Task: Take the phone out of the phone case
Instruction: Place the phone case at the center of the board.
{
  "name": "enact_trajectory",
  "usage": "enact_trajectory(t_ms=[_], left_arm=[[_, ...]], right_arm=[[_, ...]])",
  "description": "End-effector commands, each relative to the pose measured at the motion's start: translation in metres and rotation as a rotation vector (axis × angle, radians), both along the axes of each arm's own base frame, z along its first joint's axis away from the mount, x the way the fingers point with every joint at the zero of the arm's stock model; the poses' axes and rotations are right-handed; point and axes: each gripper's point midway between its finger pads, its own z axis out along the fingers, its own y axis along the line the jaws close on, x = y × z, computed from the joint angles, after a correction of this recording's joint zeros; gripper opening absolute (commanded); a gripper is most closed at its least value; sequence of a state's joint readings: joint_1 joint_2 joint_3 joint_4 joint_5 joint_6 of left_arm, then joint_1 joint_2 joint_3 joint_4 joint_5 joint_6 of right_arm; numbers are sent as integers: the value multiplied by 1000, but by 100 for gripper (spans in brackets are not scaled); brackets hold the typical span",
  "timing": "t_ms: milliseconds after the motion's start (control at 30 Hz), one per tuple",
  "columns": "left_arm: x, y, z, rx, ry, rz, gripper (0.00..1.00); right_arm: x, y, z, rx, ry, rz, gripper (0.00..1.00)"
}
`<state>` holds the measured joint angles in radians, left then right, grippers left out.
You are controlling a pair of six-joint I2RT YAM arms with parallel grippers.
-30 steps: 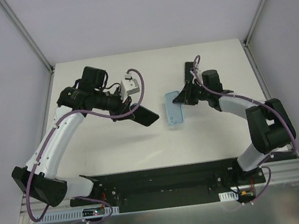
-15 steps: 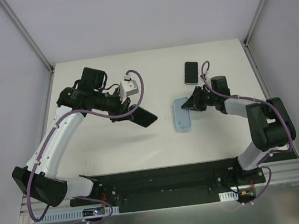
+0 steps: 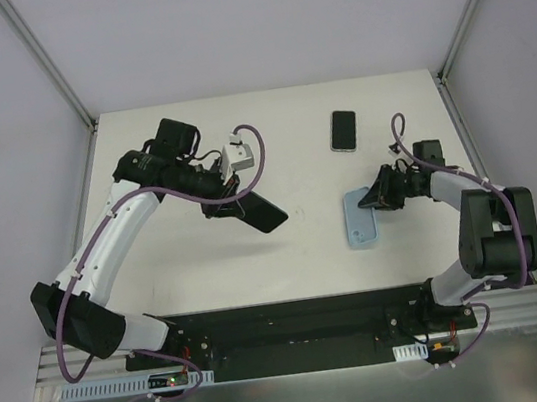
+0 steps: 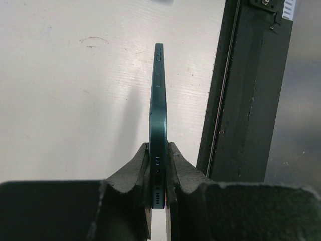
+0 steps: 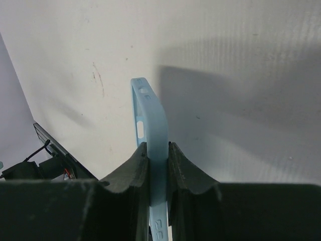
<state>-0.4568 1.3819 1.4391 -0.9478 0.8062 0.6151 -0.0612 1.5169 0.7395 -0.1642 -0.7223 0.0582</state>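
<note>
**Phone and case held apart, one in each gripper**

Surroundings: we note a second phone (image 3: 343,130), black, lying flat on the table (image 3: 188,274) at the far right. It is well apart from both grippers and obstructs neither. A black base rail (image 3: 297,323) runs along the near edge.

Views compared: the overhead camera places the phone (image 3: 265,214) left of centre and the phone case (image 3: 358,223) right of centre, well apart, with the second phone beyond the case. The phone's shadow falls on the table apart from it. The wrist cameras show the grips more closely. The left one sees the phone edge-on, dark teal, with the base rail to its right. The right one sees the case edge-on, light blue, with cut-outs in its rim. We cannot tell from any view whether the case touches the table.

Jaws: the left gripper (image 4: 158,150) is closed to the phone's thickness, pads pressed on both faces at one end. The right gripper (image 5: 158,148) pinches the case the same way.
</note>
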Motion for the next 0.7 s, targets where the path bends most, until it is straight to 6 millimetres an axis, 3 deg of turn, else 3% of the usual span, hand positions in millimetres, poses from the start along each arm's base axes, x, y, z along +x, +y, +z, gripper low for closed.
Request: enact_trajectory(t_ms=[0, 167, 467, 533, 667], left_arm=[[2, -11, 16, -73, -26, -60, 0], [2, -15, 19, -90, -14, -70, 0], [-1, -16, 20, -101, -1, -72, 0], [-1, -15, 22, -104, -8, -73, 0], [-3, -17, 25, -117, -1, -76, 0]], right_arm=[[1, -10, -1, -35, 20, 40, 11], [1, -18, -11, -75, 43, 43, 32], [13, -32, -2, -150, -14, 32, 60], [14, -37, 5, -181, -47, 29, 63], [22, -40, 48, -222, -200, 38, 68]])
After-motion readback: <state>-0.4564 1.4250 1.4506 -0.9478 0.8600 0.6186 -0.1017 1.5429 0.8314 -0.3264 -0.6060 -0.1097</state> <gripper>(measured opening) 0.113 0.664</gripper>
